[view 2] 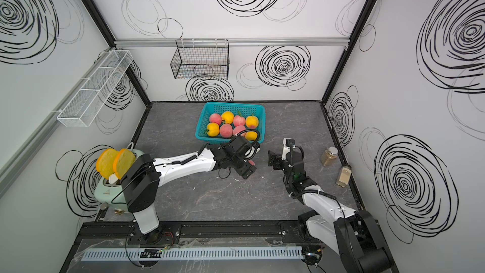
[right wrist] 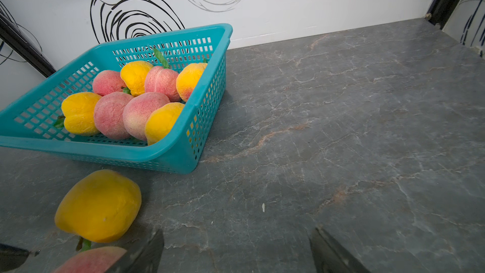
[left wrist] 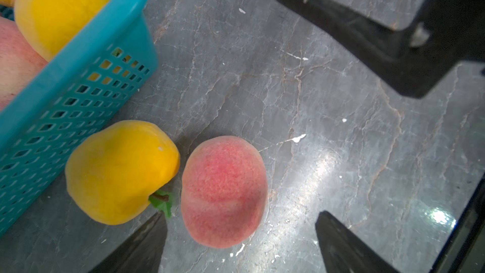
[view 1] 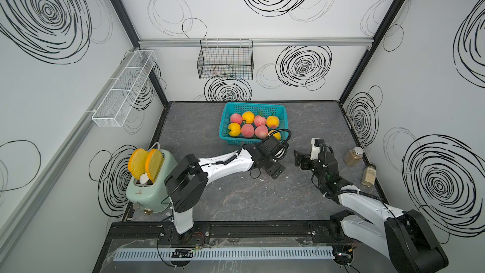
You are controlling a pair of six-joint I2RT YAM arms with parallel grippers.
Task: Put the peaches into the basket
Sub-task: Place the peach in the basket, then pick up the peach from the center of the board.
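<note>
The teal basket [view 1: 253, 104] stands at the back middle of the table and holds several pink and yellow peaches [view 1: 248, 130]. Two more peaches lie on the table off its front right corner: a yellow one [left wrist: 120, 172] against the basket wall [left wrist: 78, 106] and a pink one [left wrist: 223, 193] beside it. My left gripper [left wrist: 241, 216] is open just above them, and the pink peach sits between its fingers, nearer one finger. My right gripper [view 1: 298, 159] hovers open to the right, facing the left one, with nothing between its fingers [right wrist: 154, 242]. The left wrist hides the loose peaches in the top views, except a pink sliver [view 2: 252, 163].
A mint toaster [view 1: 149, 187] with two yellow bread slices stands at the front left. Two jars [view 1: 354, 156] [view 1: 368, 175] stand by the right wall. A black wire basket [view 1: 225, 61] hangs on the back wall. On the left wall is a white mesh rack [view 1: 123, 90].
</note>
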